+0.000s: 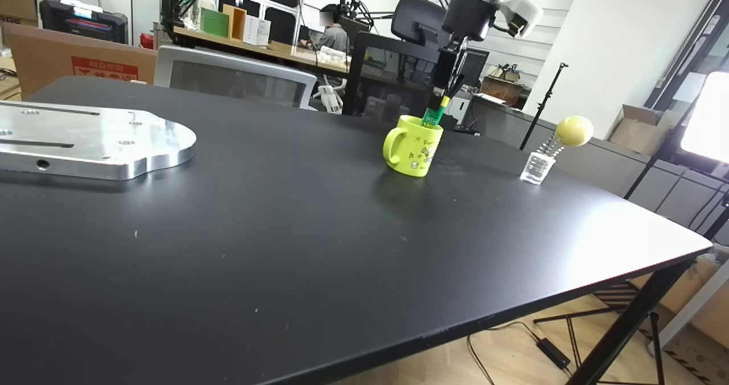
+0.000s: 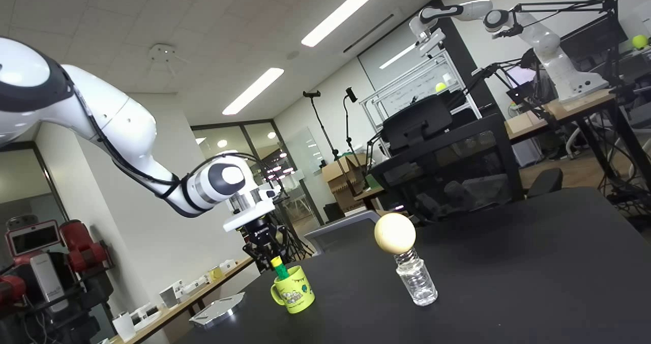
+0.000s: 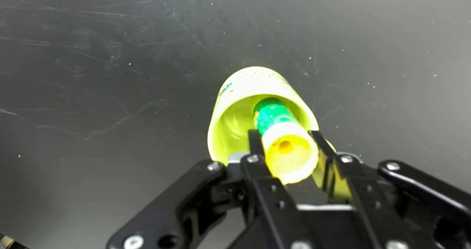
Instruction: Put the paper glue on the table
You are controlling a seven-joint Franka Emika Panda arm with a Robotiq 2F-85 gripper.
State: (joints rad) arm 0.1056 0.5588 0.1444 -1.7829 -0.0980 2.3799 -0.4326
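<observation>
Nearest the wrist camera comes the end effector (image 3: 284, 132), its black fingertips (image 3: 255, 142) set against both sides of the paper glue (image 3: 285, 140) — pinching it near the yellow end, by the look of the fit. The glue sits slanted inside the yellow-green mug (image 3: 254, 85), and its foot cannot be made out. I judge the step in hand to be drawing it out of the mug. Next should come a lift along the glue's own lean until it clears the rim, then a shift aside, a gentle lowering onto the table (image 3: 110, 87) and a release; pulling sideways too soon could tip the mug. Only this view looks down into the mug's hollow.

That table's matte black top fills much of an exterior view, and only there does a table leg (image 1: 631, 322) show. The mug stands upright between a metal plate (image 1: 97, 128) and a spring-mounted yellow ball (image 1: 574, 131), the glue's green part rising above the rim.

Most of the white arm (image 2: 117, 120) appears just in an exterior view, slanting down toward the mug — though the fingertips' contact is too small and dark to read there. The ball's clear base (image 2: 417, 281) stands nearer that camera than the mug.
</observation>
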